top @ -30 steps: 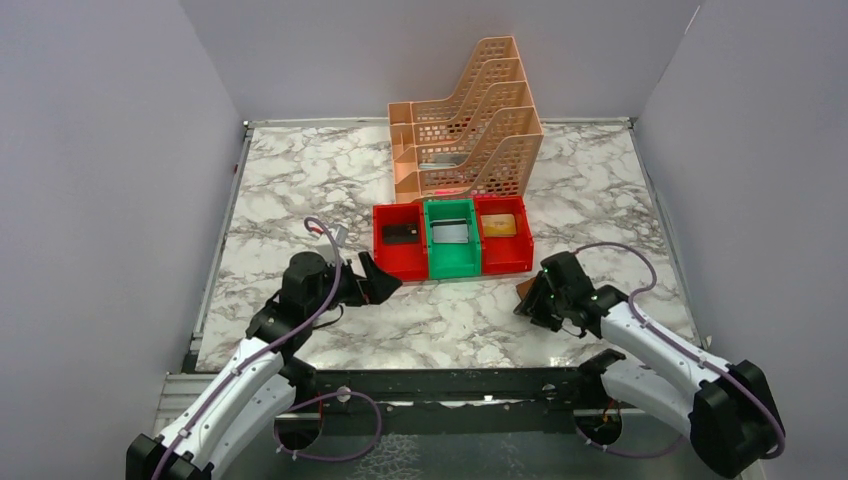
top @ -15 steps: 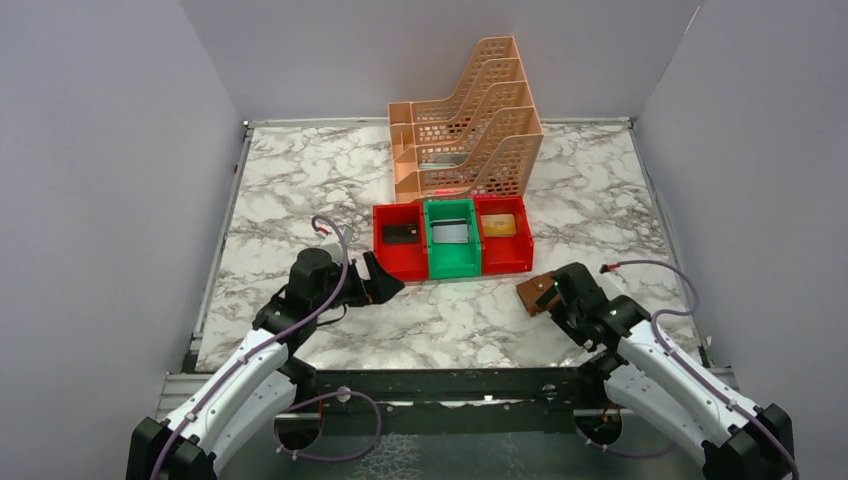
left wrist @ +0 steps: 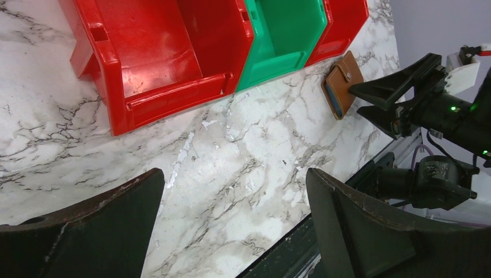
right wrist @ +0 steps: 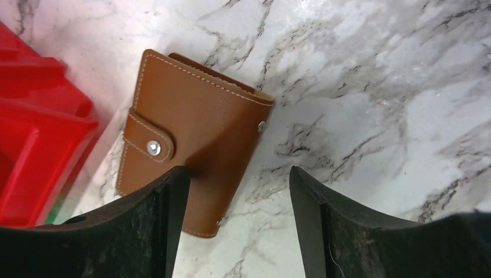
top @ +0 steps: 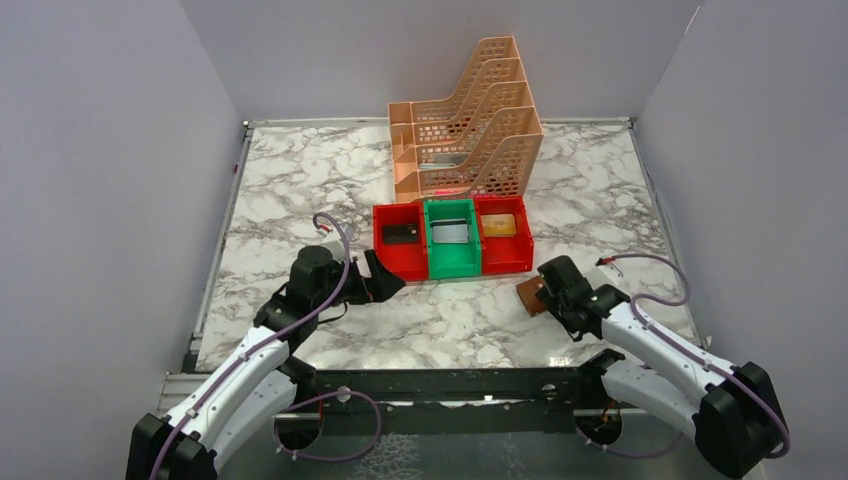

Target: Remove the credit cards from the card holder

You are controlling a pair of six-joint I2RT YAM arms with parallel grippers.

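Over at the right claw (right wrist: pixel 234 174) the jaws are spread wide, with nothing clamped between them. Down its wrist camera we see the card holder (right wrist: pixel 194 136), brown leather, folded shut, its snap tab (right wrist: pixel 149 146) pressed across the face. It lies flat on the marble table (right wrist: pixel 376 87), just beside the corner of the right red bin (right wrist: pixel 35 156). One dark finger (right wrist: pixel 168 220) overlaps the holder's near edge in this view; whether it touches the leather, we cannot tell. The other finger sits off to the side over bare marble.

From the top camera, the holder sits just in front of that right red bin, with the claw at its near side. Three bins stand touching in a row: the left red bin (top: pixel 400 266), the green bin (top: pixel 450 268) and the right red one. Each holds a flat card: a dark card (top: pixel 400 233) on the left, a silvery card (top: pixel 451 233) in the middle and a gold card (top: pixel 499 225) on the right. Behind them stands a peach tiered organizer (top: pixel 465 130).

Now the left claw (left wrist: pixel 231 174) is also wide open and empty, hanging over the marble just short of the left red bin's front wall. In its camera we catch the holder side-on, with a grey-blue strip showing along its edge.
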